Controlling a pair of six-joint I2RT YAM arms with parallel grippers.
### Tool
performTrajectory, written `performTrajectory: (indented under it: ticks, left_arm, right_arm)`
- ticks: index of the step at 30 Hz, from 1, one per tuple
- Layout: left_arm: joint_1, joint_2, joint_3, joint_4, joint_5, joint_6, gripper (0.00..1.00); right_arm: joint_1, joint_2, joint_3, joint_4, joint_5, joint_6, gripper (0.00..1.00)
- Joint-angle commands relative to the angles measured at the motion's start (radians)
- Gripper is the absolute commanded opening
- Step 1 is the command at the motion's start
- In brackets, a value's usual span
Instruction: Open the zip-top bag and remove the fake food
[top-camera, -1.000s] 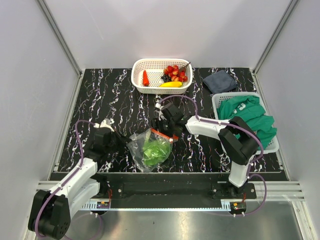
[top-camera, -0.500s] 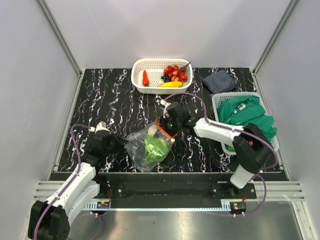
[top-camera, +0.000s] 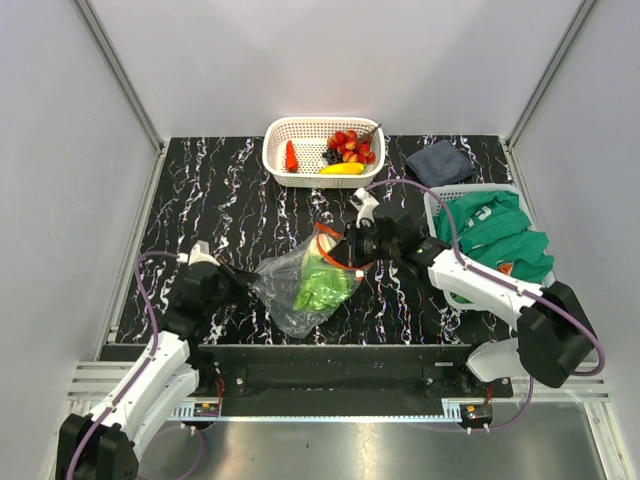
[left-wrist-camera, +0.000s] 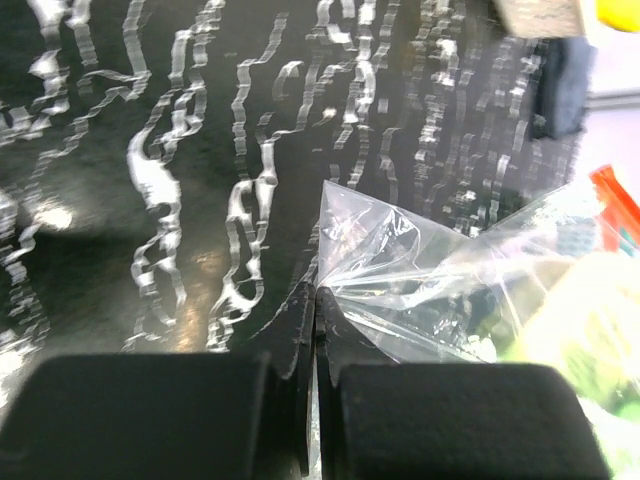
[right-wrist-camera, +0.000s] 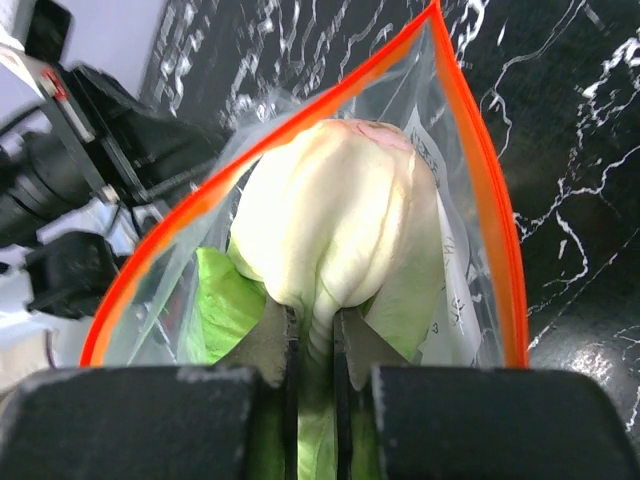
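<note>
The left gripper (left-wrist-camera: 314, 305) pinches the zip-top bag (left-wrist-camera: 400, 260) by its corner, near the table (top-camera: 230, 180) front edge. The right gripper (right-wrist-camera: 312, 325) squeezes the lettuce (right-wrist-camera: 330, 210) inside.

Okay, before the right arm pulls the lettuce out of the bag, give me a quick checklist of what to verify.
1. Mouth of the zip-top bag open: ok, its orange rim spreads wide around the lettuce.
2. Right gripper shut on the lettuce: ok, it pinches the pale stem.
3. Left gripper anchoring the bag: ok, shut on a clear corner.
4. Bag film caught in the right grip: cannot tell.
5. Lettuce out of the bag: not ok, its green leaves lie inside.
</note>
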Motion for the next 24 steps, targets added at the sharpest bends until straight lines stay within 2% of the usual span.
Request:
performTrajectory:
  ticks: [1,2,5,6,7,8,11,13,14,17,24]
  left_arm:
    - [0.018,-0.012,-0.064,0.061,-0.023,0.081,0.0]
    - [0.018,-0.025,-0.075,0.101,0.041,0.089,0.0]
    - [0.016,-0.041,-0.092,0.209,0.161,0.128,0.02]
    - [0.016,-0.044,-0.057,0.171,0.172,0.165,0.1]
    - [0.016,-0.048,-0.025,0.126,0.166,0.184,0.29]
    - [0.016,-0.061,0.003,0.088,0.167,0.207,0.41]
    - [0.016,-0.081,0.129,-0.044,0.164,0.293,0.66]
    - [0.015,-0.078,0.231,-0.119,0.173,0.323,0.7]
    - [0.015,-0.064,0.265,-0.145,0.178,0.317,0.75]
    - [-0.007,-0.006,0.357,-0.127,0.187,0.249,0.87]
    - [-0.293,0.31,0.619,-0.11,0.029,0.219,0.87]
  right_arm:
    - [-0.062,-0.102,-0.046,0.175,0.073,0.091,0.04]
    - [-0.062,-0.093,-0.056,0.264,-0.017,0.097,0.04]
    - [-0.049,0.016,-0.019,0.301,-0.14,0.065,0.04]
    - [-0.043,0.031,-0.017,0.291,-0.135,0.015,0.03]
    - [-0.035,0.042,-0.011,0.245,-0.121,-0.014,0.03]
    - [-0.033,0.059,-0.004,0.219,-0.081,-0.063,0.03]
    - [-0.032,0.06,0.003,0.156,-0.026,-0.132,0.03]
    - [-0.03,0.05,0.006,0.124,-0.001,-0.156,0.03]
    - [-0.027,0.041,0.013,0.114,0.013,-0.172,0.03]
    - [-0.02,0.039,0.036,0.079,0.022,-0.2,0.03]
    - [0.065,0.059,0.084,0.019,0.103,-0.246,0.05]
